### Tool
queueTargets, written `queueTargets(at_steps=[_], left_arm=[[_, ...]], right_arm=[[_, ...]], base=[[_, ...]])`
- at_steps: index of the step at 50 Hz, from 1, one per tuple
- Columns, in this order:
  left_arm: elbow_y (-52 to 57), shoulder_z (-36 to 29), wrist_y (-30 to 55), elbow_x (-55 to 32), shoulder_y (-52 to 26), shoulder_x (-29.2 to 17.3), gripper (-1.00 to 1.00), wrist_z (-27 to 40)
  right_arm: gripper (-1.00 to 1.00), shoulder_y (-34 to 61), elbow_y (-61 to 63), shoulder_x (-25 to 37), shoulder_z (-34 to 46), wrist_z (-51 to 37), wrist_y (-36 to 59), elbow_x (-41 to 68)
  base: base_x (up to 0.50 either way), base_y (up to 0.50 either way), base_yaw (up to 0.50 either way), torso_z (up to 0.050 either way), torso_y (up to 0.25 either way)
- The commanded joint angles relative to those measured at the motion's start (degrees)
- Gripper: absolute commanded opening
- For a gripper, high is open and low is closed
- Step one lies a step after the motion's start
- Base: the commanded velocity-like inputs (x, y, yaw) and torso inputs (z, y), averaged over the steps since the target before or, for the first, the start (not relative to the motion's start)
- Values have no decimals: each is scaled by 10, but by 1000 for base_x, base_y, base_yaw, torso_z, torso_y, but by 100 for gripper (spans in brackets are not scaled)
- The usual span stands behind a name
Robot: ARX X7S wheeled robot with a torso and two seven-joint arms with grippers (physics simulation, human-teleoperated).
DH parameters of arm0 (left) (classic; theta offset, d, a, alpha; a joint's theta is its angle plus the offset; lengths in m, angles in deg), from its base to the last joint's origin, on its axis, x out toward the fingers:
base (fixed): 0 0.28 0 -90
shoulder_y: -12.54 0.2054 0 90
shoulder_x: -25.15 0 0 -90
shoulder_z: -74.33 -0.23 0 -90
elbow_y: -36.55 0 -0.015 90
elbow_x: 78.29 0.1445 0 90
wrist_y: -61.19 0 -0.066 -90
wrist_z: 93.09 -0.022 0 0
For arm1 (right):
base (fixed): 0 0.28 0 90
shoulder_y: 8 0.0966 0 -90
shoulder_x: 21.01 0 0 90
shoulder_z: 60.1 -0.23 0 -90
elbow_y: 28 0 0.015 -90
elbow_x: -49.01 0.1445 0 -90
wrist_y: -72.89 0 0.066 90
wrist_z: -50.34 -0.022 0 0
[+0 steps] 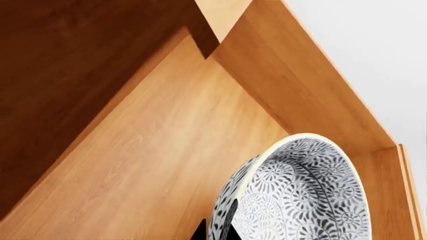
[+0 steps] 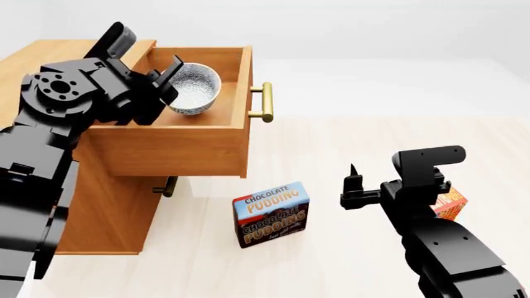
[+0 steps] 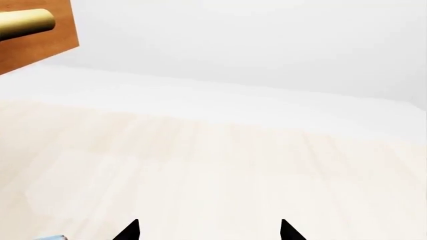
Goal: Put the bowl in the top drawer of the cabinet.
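Observation:
The cabinet (image 2: pixel 49 57) stands at the left with its top drawer (image 2: pixel 166 149) pulled out; the brass handle (image 2: pixel 263 102) faces right. The speckled white bowl (image 2: pixel 195 87) is tilted inside the drawer. My left gripper (image 2: pixel 170 79) is shut on its rim. In the left wrist view the two black fingertips (image 1: pixel 197 233) pinch the wall of the bowl (image 1: pixel 307 195) over the floor of the drawer (image 1: pixel 153 150). Whether the bowl touches that floor I cannot tell. My right gripper (image 2: pixel 354 181) hangs open over the floor, away from the cabinet, with nothing between its fingers (image 3: pixel 210 232).
A chocolate pudding box (image 2: pixel 272 214) stands on the floor below the drawer's front. An orange box (image 2: pixel 451 203) sits partly hidden behind my right arm. The lower drawer's handle (image 2: pixel 168 186) shows under the open drawer. The right wrist view catches a brass handle (image 3: pixel 27 22).

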Motion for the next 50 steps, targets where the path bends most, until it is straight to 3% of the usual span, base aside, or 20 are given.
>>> queueTargets(at_steps=[1,8,9,34,50], left_arm=[[1,4,-5,-21,-3,0,-100,-1],[1,-9,-4,-32,-4,-2,-100,-11],[1,-11,-4,-33,-5,-3,100,-12],[4,-51,-13,-68,-16,-11,100,-23],[219,-10,-37,-101,39,-77,100,74]], right_arm=[[100,-1,0,1,-1,-1,-1,2],[100,-1,-2,2,-1,-1,-1,3],[100,-1,-2,2,-1,-2,-1,3],[100,-2,-2,5,13,-5,-6,-5],[100,-4,2,9,6,-6,-3,3]], base=[[0,0,0,0,0],[0,0,0,0,1],[0,0,0,0,0],[0,0,0,0,0],[0,0,0,0,1]])
